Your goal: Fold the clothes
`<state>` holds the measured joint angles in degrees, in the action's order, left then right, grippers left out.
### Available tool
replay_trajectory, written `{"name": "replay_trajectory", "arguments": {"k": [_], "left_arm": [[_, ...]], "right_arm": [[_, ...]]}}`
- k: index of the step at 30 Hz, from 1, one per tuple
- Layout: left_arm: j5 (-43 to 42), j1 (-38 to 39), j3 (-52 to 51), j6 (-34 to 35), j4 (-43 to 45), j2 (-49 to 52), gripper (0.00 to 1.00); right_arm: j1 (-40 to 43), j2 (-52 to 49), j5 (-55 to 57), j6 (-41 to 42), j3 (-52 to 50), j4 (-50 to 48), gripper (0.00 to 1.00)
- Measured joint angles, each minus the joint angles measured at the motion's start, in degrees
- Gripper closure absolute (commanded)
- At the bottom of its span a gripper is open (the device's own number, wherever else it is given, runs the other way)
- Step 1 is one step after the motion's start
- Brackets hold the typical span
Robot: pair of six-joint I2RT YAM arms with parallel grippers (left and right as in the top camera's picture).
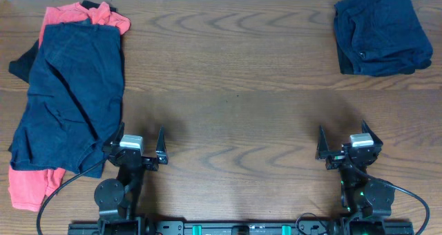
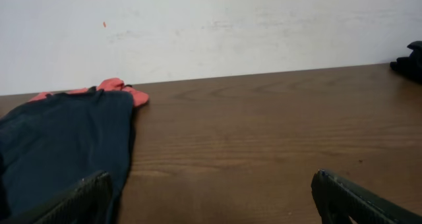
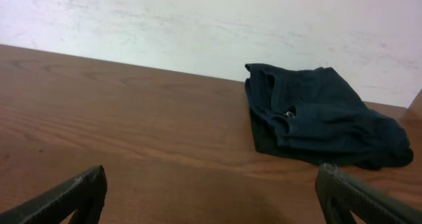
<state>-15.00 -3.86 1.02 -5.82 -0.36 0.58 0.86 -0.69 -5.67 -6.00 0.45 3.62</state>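
The table (image 1: 235,90) is showing open wood in the middle, probably kept as folding space, with a navy garment (image 1: 72,97) lying rumpled over a red garment (image 1: 65,15) at its left edge. A folded dark stack (image 1: 380,31) is sitting far right, likely finished, while the left gripper (image 1: 137,151) and right gripper (image 1: 345,151) are sitting near the front, jaws spread, holding nothing

Navy garment (image 1: 72,100) spread over red one (image 1: 59,17) — folded dark pile (image 1: 380,33) far right.

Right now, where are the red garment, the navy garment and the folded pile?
red garment (image 1: 27,190), overhead view, lower corner poking out.
navy garment (image 1: 72,90), overhead view, its middle.
folded pile (image 1: 380,31), overhead view, its middle.
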Motion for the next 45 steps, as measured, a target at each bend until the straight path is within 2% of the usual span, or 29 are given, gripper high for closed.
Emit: {"name": "replay_trajectory", "arguments": {"k": [37, 45], "left_arm": [[-0.33, 0.00, 0.00, 0.00, 0.22, 0.00, 0.02], [-2.27, 0.00, 0.83, 1.77, -0.92, 0.87, 0.02]], "right_arm": [[0.00, -0.02, -0.02, 0.20, 0.00, -0.07, 0.01], [-0.02, -0.04, -2.03, 0.24, 0.00, -3.56, 0.01]]}}
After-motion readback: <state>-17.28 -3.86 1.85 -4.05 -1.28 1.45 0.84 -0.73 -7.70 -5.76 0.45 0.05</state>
